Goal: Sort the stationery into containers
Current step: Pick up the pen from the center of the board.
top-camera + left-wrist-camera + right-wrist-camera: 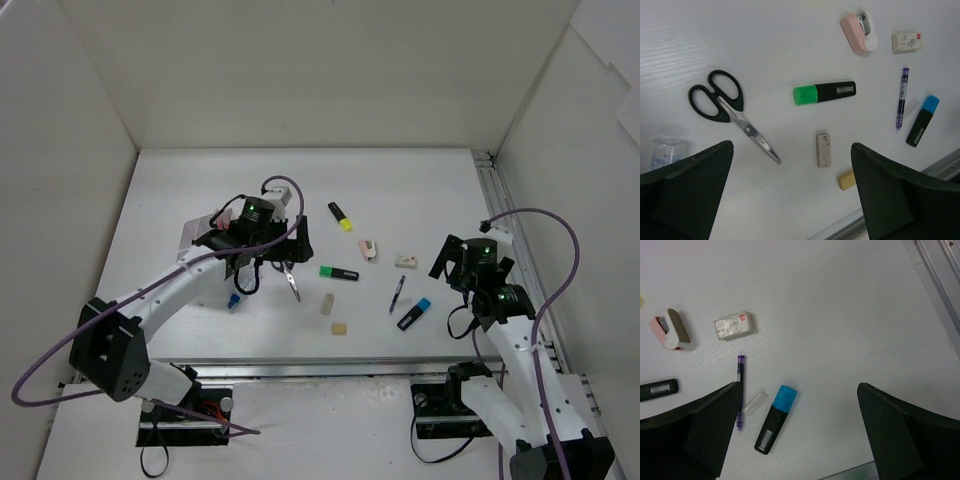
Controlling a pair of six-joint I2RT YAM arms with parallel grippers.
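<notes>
Loose on the matte white surface lie black-handled steel scissors, a glossy black green-capped highlighter, a speckled beige block eraser and a slim purple pen. The white translucent plastic box sits at the left, largely hidden under the outstretched left arm. The left pincer hangs wide and empty beside the scissors, and the right pincer, equally wide, points down over a black blue-capped highlighter.
</notes>
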